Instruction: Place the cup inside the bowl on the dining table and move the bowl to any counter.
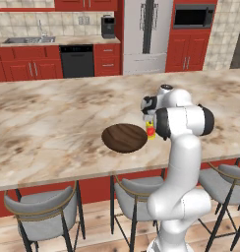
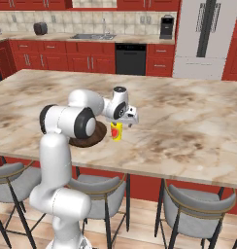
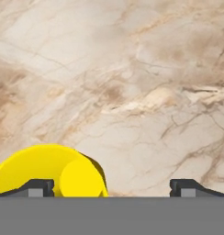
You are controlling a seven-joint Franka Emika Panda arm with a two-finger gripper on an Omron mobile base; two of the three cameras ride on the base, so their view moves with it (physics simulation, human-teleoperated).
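Nothing done yet: claw [image 3: 112,187] wide open, empty, above cup [image 2: 116,131] beside bowl [image 1: 124,137] on counter [image 1: 53,123]; grasp, drop-in, carry remain.

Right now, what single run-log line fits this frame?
gripper: open, above cup | cup: upright on table, beside bowl | bowl: empty, on table | stage: pre-grasp

No lettering, brand, number or sign can be read anywhere in the kitchen; the red mark on the yellow cup [image 2: 115,131] on the dining table [image 2: 188,121] is too small to make out.
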